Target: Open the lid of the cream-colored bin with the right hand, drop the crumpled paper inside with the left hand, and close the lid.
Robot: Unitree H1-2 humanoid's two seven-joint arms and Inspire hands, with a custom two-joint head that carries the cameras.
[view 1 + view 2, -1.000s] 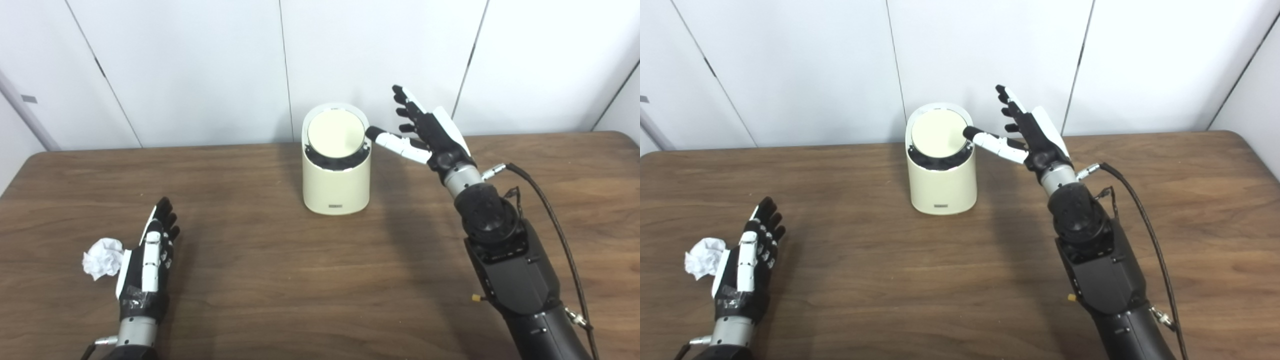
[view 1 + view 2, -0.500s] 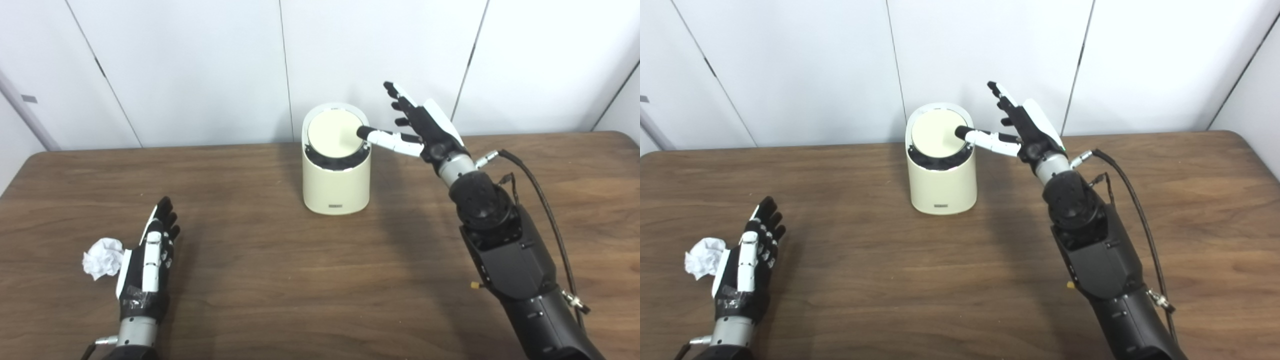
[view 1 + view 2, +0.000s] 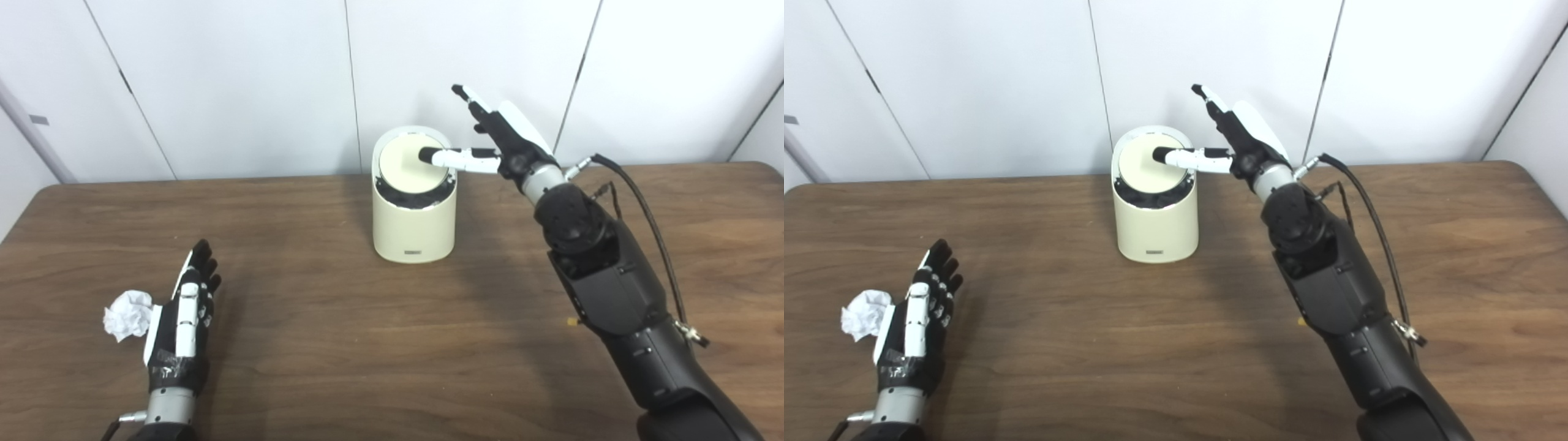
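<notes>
While the right hand [image 3: 502, 138] reaches in from the bin's [image 3: 414, 229] right, fingers spread and thumb over the lid [image 3: 411, 165], the left hand [image 3: 181, 318] lies open beside the paper [image 3: 127, 314].

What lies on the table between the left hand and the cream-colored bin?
Nothing: in both eye views only bare wooden table separates the left hand from the cream-colored bin. The crumpled paper lies on the hand's far side.

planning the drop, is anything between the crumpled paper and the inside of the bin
Yes: the round lid covers the top of the cream-colored bin, with the right hand's thumb over it. The bare table between the crumpled paper and the bin shows no obstacle. The left hand lies open beside the paper.
</notes>
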